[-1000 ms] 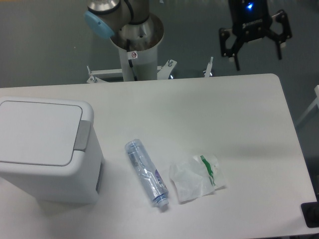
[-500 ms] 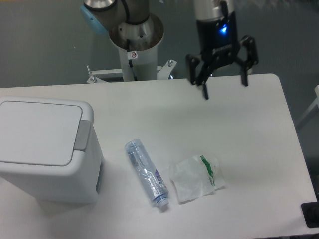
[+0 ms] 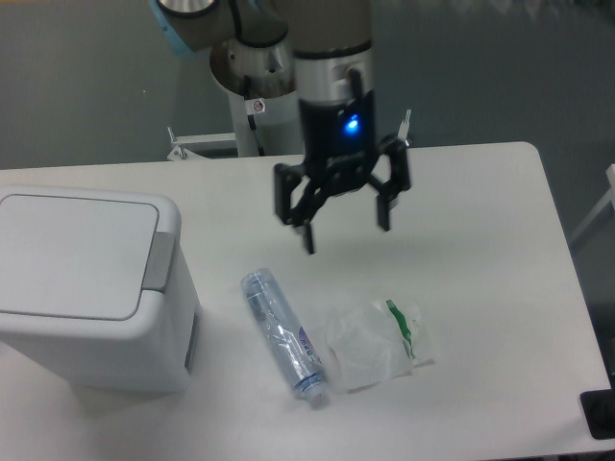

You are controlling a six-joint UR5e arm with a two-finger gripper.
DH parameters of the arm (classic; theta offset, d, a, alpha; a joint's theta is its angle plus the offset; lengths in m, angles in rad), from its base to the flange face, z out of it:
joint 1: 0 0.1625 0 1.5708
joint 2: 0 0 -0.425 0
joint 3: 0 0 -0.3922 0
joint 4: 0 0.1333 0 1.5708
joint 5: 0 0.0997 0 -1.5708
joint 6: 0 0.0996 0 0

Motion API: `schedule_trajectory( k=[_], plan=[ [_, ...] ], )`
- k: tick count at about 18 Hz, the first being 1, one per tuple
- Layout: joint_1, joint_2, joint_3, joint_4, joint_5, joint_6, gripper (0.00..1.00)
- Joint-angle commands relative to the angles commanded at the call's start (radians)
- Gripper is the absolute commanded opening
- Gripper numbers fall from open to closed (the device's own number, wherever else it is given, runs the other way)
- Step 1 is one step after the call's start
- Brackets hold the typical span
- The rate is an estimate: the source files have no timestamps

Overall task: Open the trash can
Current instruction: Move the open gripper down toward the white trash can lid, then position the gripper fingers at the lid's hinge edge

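Observation:
The trash can (image 3: 86, 288) is a large white boxy bin at the left of the table, its flat lid down and a grey push-button tab (image 3: 159, 260) on its right rim. My gripper (image 3: 346, 229) hangs over the middle of the table, well to the right of the bin and clear of it. Its two black fingers are spread wide apart, open, with nothing between them.
A clear plastic bottle (image 3: 282, 332) lies on its side just right of the bin. A crumpled clear wrapper (image 3: 377, 346) with a green strip lies beside it. The arm's base pedestal (image 3: 259, 86) stands behind the table's far edge.
The gripper has travelled from the far right, beyond the table's back edge, leftward and toward the front, at about the same height, to over the table's middle. Its fingers stayed open. Nothing on the table moved.

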Motion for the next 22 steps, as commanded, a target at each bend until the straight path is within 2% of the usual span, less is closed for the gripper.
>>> schedule_trajectory(
  k=[4,10,22],
  plan=[
    [-0.077,-0.015,0.002,0.0,0.0,-0.06,1.0],
    [-0.133,-0.015,-0.012,-0.002,0.0,-0.078,1.0],
    [-0.152,-0.011,-0.041,0.0,0.003,-0.077,1.0]
  ],
)
